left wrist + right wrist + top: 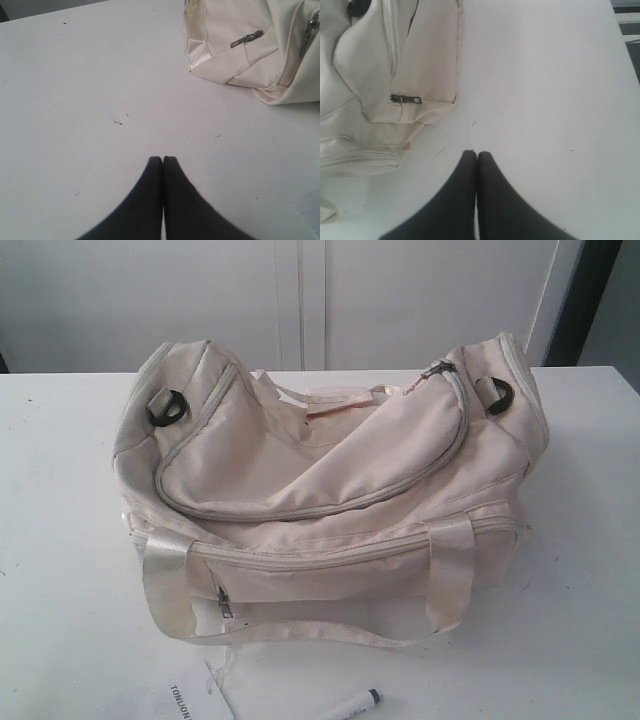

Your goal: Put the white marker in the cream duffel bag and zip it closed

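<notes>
Your left end effector point(162, 159) and right end effector point(477, 153) are closed and empty, each beside the soft cream duffel bag point(330, 480). The white marker point(352, 706) lies on the tabletop point(60, 540) away from both. It looks light, stiff and likely to roll, so pinch it mid-barrel.

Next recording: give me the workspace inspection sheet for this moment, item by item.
Surface: white table, a few dark specks.
Job's things: cream duffel bag mid-table, top flap sagging; white marker capped, on the table in front of it, not in the bag.
Clutter: paper tag with printed text beside the marker.
Grippers: left gripper shut, empty, over bare table; right gripper shut, empty, near the bag's end.
Cables: nothing seen.
Surroundings: white panels behind the table.
</notes>
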